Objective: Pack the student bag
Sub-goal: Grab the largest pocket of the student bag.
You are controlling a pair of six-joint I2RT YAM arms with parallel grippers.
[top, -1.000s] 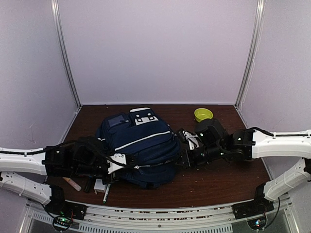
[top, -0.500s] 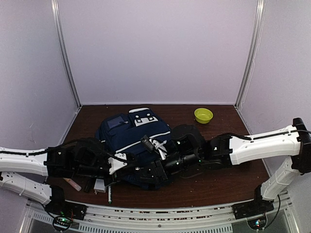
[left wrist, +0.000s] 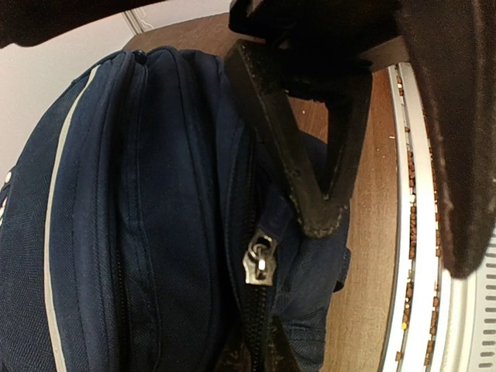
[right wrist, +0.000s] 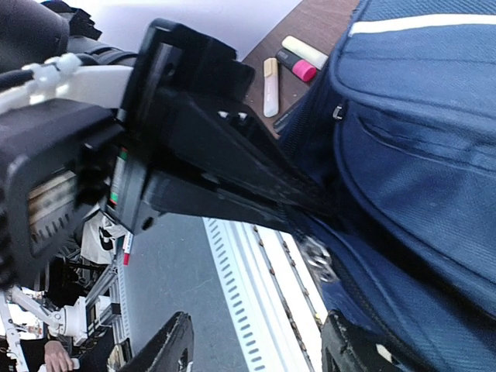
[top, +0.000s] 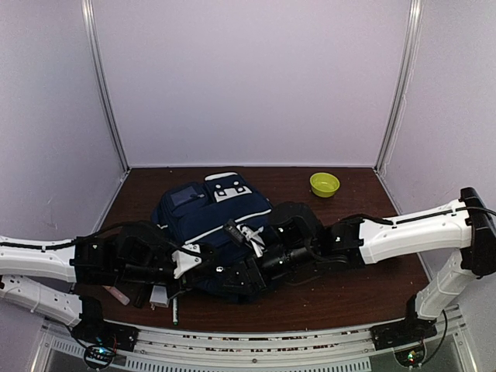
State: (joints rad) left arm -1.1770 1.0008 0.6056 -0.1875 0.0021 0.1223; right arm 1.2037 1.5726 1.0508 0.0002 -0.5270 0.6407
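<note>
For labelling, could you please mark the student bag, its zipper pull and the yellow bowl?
student bag (top: 211,208), top external view, front panel.
zipper pull (left wrist: 260,267), left wrist view, metal tab.
yellow bowl (top: 324,184), top external view, inside.

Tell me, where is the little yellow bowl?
In the top view, the yellow bowl sits toward the back right of the table, off to the right of the blue backpack and not touching it.

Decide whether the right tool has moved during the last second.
Yes. The right tool moved left, away from the yellow bowl, over the student bag.
</note>
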